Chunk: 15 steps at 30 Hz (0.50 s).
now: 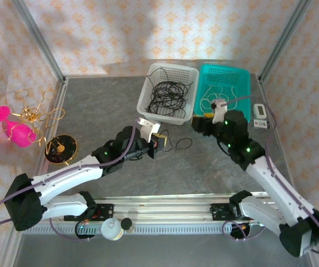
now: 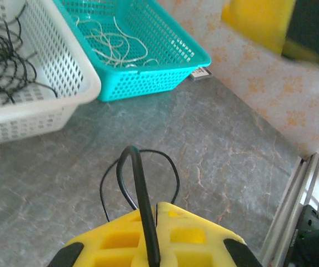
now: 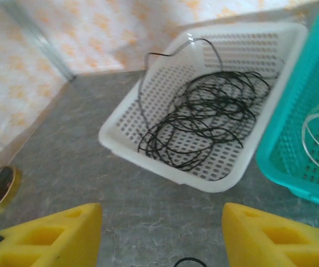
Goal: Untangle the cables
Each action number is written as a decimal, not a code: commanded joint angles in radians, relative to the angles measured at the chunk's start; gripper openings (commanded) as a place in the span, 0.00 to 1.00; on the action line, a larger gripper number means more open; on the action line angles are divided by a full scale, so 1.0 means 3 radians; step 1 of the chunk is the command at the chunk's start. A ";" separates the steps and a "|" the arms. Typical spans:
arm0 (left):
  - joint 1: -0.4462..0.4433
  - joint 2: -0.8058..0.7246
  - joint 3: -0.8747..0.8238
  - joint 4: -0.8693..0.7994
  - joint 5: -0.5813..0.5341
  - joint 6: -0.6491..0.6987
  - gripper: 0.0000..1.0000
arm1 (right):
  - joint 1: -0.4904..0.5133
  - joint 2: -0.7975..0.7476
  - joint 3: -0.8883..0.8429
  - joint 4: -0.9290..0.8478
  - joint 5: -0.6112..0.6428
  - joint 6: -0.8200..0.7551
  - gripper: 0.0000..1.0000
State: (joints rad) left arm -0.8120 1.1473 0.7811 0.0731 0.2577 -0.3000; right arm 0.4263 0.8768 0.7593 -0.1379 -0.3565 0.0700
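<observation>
My left gripper [image 1: 158, 142] [image 2: 158, 208] is shut on a thin black cable [image 2: 140, 183]. The cable runs up between the yellow fingers and hangs in a small loop [image 1: 183, 144] over the grey table. My right gripper [image 1: 202, 124] [image 3: 160, 236] stands open with nothing between its yellow fingers, just right of that loop and in front of the baskets. More black cables [image 1: 168, 95] [image 3: 204, 119] lie in a loose pile in the white basket [image 1: 148, 92]. White cables [image 1: 218, 98] [image 2: 115, 41] lie in the teal basket [image 1: 245, 83].
A gold wire ornament [image 1: 34, 114] with pink pieces [image 1: 18, 133] and a black-and-gold disc [image 1: 60, 149] stand at the left edge. A small white device [image 1: 261, 115] lies right of the teal basket. A metal rail [image 1: 165, 208] runs along the near edge.
</observation>
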 commanded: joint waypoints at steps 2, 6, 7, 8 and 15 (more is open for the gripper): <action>-0.0021 -0.0092 0.0431 -0.0770 -0.0155 0.0387 0.00 | -0.0003 -0.0524 -0.0854 0.0949 -0.0761 -0.1236 0.67; -0.0019 -0.0107 0.0762 -0.1130 -0.0208 0.0513 0.00 | -0.0004 -0.0644 -0.1299 0.1544 -0.1728 -0.1916 0.71; -0.0020 -0.0112 0.0833 -0.1209 -0.0199 0.0538 0.00 | 0.0003 -0.0599 -0.1295 0.1610 -0.1897 -0.1997 0.71; -0.0019 -0.0113 0.0895 -0.1280 -0.0183 0.0562 0.00 | 0.0022 -0.0539 -0.1268 0.1631 -0.1982 -0.2123 0.71; -0.0019 -0.0102 0.1248 -0.1725 -0.0206 0.0706 0.00 | 0.0123 -0.0152 -0.0959 0.1474 -0.1704 -0.2895 0.71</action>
State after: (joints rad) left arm -0.8120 1.1316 1.1049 -0.3355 0.2222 -0.1310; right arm 0.4576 0.8158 0.4217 0.2420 -0.8398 -0.6456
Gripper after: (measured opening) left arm 0.047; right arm 0.708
